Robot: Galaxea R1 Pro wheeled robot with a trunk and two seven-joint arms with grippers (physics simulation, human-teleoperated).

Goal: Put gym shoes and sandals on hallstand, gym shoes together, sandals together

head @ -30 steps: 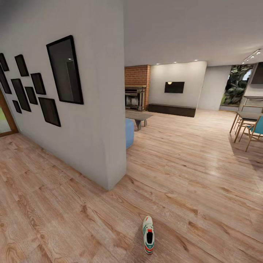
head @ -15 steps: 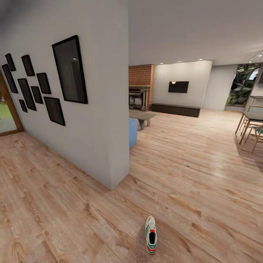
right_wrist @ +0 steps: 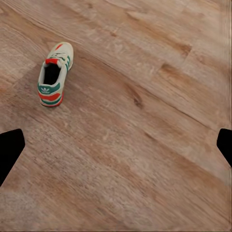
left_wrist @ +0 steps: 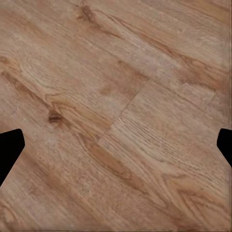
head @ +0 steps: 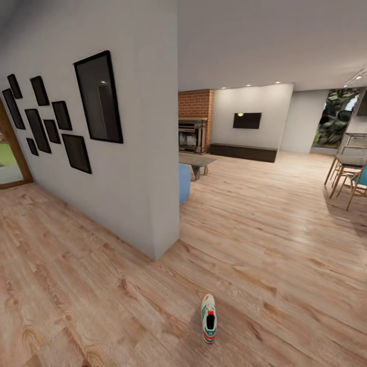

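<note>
one gym shoe (head: 208, 325) lies alone on the corridor floor (head: 285, 265), well out from the corner of the grey partition wall (head: 153, 168) that carries the black picture frames (head: 99, 97). it sits upright on its sole, toe toward the far living room and red-orange heel toward the robot. from the right wrist camera the same shoe (right_wrist: 53, 74) lies ahead of the arm, dark opening facing up.

both grippers are spread wide and hold nothing: the left gripper (left_wrist: 116, 145) hangs over bare planks, and the right gripper (right_wrist: 116, 145) has its dark fingertips at the frame edges with floor between them.

this looks like a move back from the shoe, grasp not yet begun. the next move probably calls for rolling farther back from the shoe and turning right.
</note>
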